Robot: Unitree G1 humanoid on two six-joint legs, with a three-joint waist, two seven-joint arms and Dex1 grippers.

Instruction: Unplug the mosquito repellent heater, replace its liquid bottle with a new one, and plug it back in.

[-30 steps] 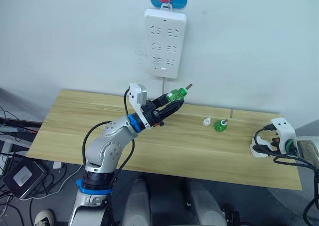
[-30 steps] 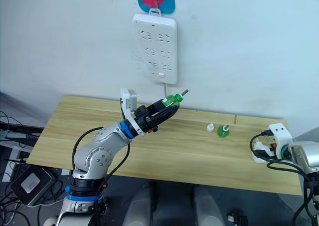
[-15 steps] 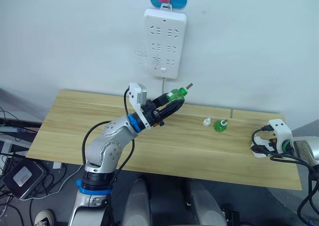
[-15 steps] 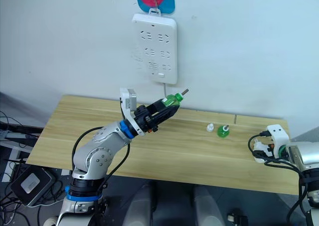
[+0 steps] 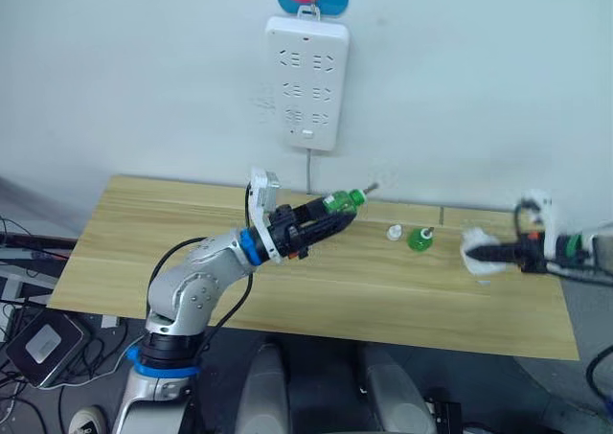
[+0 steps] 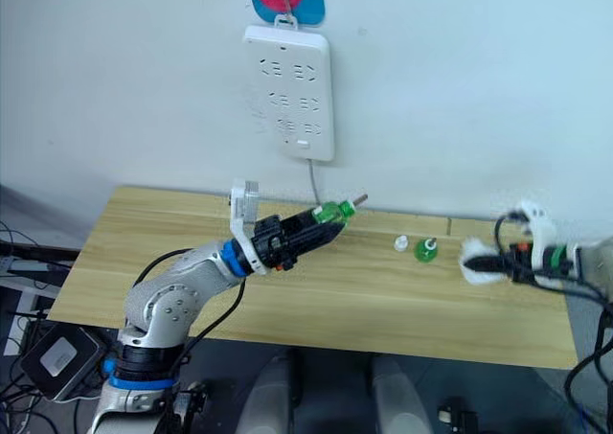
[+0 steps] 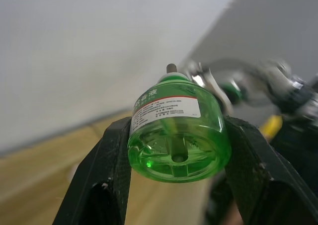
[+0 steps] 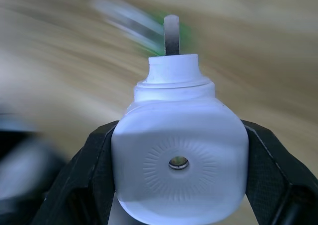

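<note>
Right wrist view: my right jaws (image 8: 179, 160) clamp the light, rigid, slick mosquito repellent heater (image 8: 179, 160) by its flanks; my left jaws (image 7: 176, 150) pinch the green liquid bottle (image 7: 176, 135).

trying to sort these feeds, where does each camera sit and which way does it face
Left and right eye views: on the head, looking down over the wooden table, both arms showing.
Left wrist view: along the left gripper, its fingers clamping the green liquid bottle.
Right wrist view: along the right gripper, clamping the white rounded plastic heater.
Shared: the head views show that bottle and heater.
</note>
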